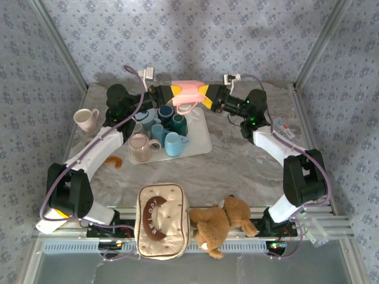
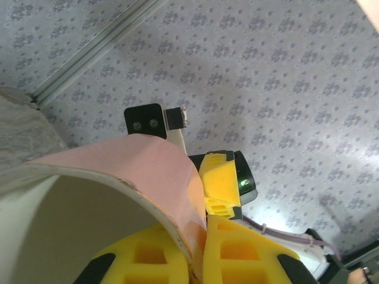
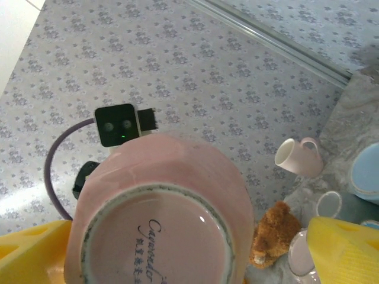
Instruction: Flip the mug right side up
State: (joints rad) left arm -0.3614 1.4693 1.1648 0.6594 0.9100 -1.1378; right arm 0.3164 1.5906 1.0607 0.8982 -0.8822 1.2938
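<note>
Top external, table point(image 1: 249, 160): I see a marbled top, with both arms reaching to its far middle and meeting above the far edge of the tray.
Tray point(image 1: 203, 144): pale, crowded with blue, dark and clear mugs. It lies under the meeting point, so I judge a slip would land on crockery.
Left gripper point(image 1: 173, 92): pinching the pink mug point(image 1: 188, 90) by its rim. On the left wrist view the wall sits between the yellow fingers point(image 2: 249, 260), one inside the mouth and one outside.
Right gripper point(image 1: 205, 98): spread wide. On the right wrist view its fingers flank the mug's base, and the right-hand one is clearly apart from it.
Pink mug: in the air on its side, mouth toward the left gripper, base toward the right.
Handle point(image 1: 186, 108): sticking out sideways, toward the robot's side.
Step in hand: by my reading, the left arm alone carries the mug while the right comes in to take it by the base.
Doing it well: I would bring the right gripper around the base and close it first, then open the left. The pinch must stay firm until the right gripper holds, since a thin rim carries all the weight. I would set the mug down on bare table beside the tray.
</note>
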